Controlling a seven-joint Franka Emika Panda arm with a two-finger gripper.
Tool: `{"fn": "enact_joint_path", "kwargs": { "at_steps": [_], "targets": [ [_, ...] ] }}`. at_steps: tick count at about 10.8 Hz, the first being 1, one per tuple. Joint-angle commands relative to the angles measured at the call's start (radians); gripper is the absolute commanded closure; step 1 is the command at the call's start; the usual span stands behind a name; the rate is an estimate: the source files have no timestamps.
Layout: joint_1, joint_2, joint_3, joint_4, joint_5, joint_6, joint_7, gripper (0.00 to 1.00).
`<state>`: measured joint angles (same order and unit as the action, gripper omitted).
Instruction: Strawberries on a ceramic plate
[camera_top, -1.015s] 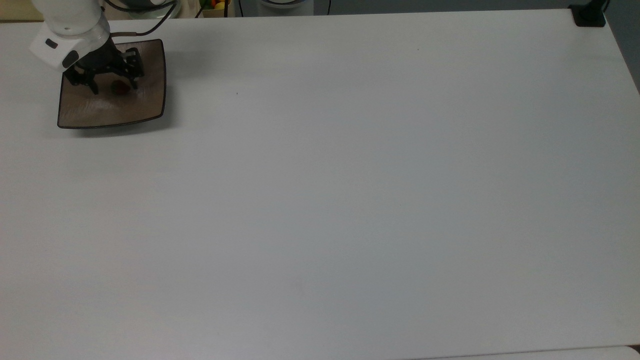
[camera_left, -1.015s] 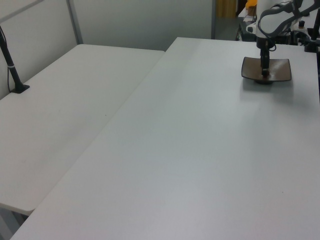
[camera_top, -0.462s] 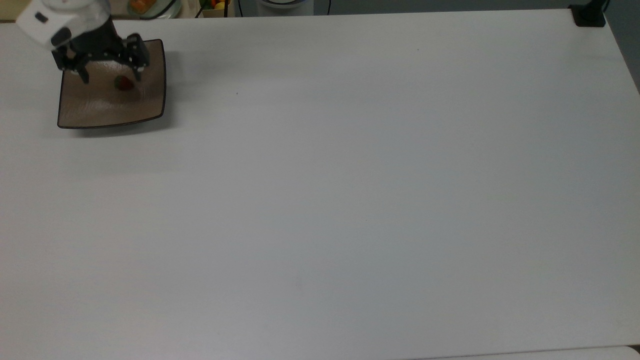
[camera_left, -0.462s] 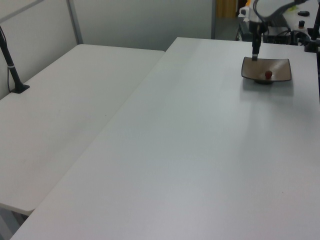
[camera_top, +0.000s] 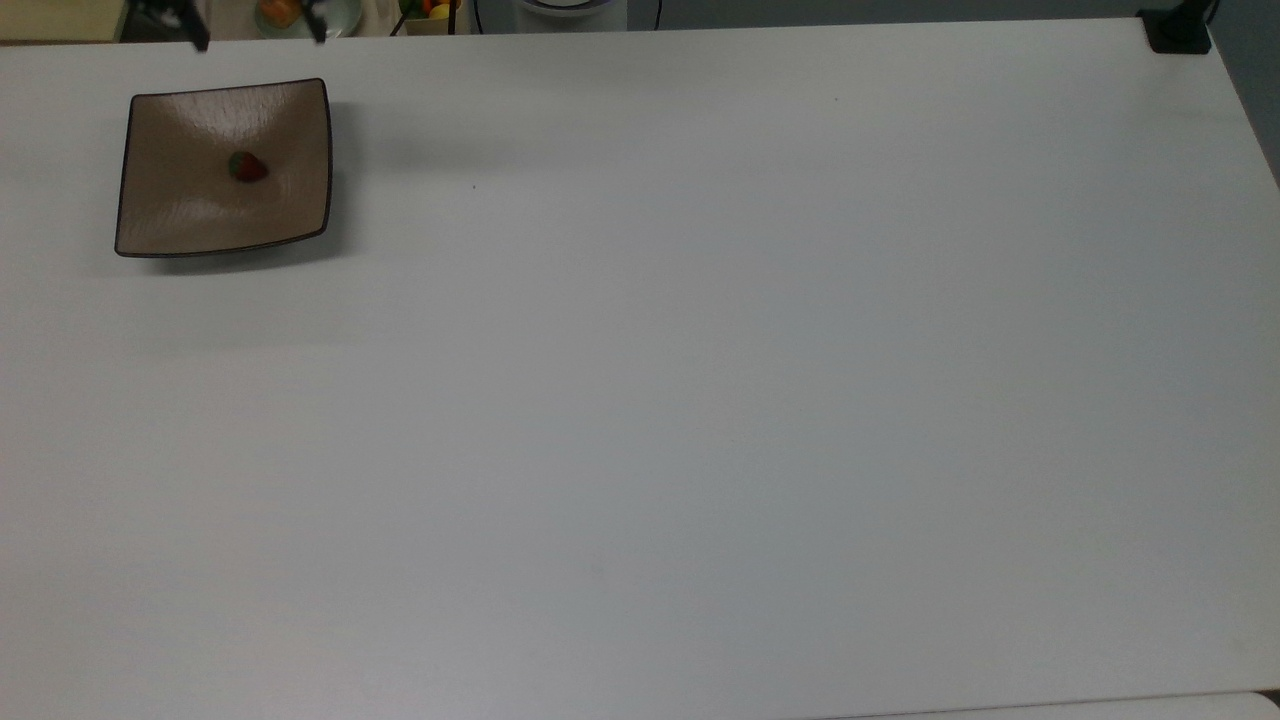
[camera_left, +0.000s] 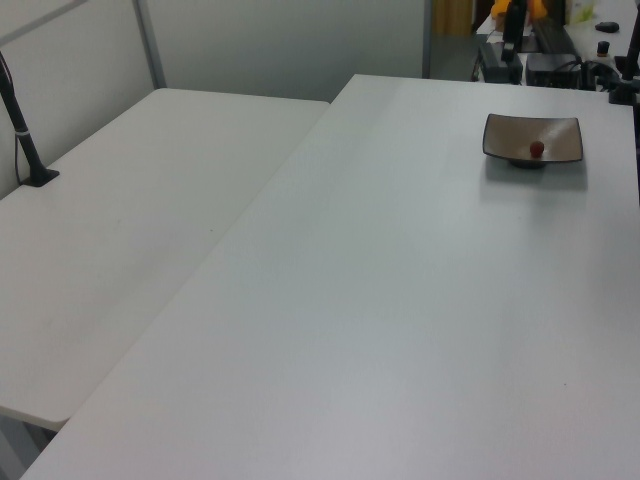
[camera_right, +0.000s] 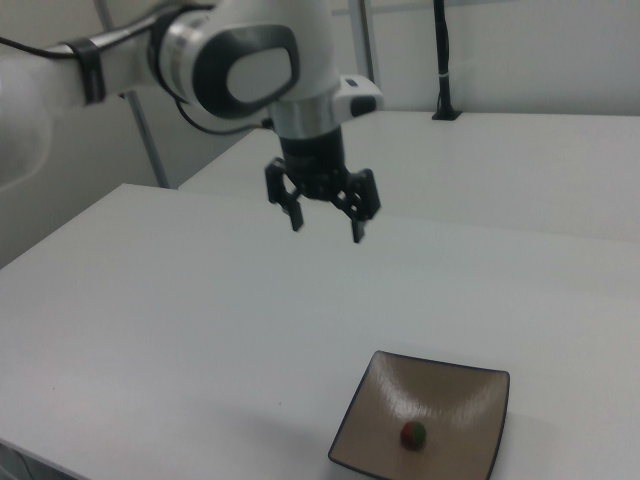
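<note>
A small dark red strawberry with a green cap lies near the middle of the square taupe-brown ceramic plate, at the far left of the white table in the top view. The left view has the strawberry on the plate at its far right. In the right view, the strawberry rests on the plate at the bottom. My gripper hangs open and empty, high above the table and well clear of the plate. Its fingertips poke in at the top view's upper edge.
A round pale green plate with orange food sits beyond the table's far edge. A black mount stands on the top view's right corner. A second white table with a black post adjoins in the left view.
The gripper, open around the strawberry on the plate a second ago, has lifted straight up and away. The strawberry stays lying on the plate.
</note>
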<state>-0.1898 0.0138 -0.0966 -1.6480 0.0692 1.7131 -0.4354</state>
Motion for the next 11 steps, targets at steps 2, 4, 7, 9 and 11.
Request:
{"fn": "enact_joint_path", "kwargs": {
  "at_steps": [2,4,7,9,11],
  "targets": [
    [0.055,-0.081,0.095,0.010,0.043,-0.086,0.220,0.00],
    [0.099,-0.083,0.168,0.010,0.041,-0.073,0.357,0.00],
    [0.102,-0.078,0.308,0.004,0.026,-0.067,0.446,0.00],
    [0.125,-0.051,0.336,0.001,0.021,-0.012,0.454,0.00],
    [0.215,-0.031,0.249,-0.001,-0.037,0.006,0.446,0.00]
  ]
}}
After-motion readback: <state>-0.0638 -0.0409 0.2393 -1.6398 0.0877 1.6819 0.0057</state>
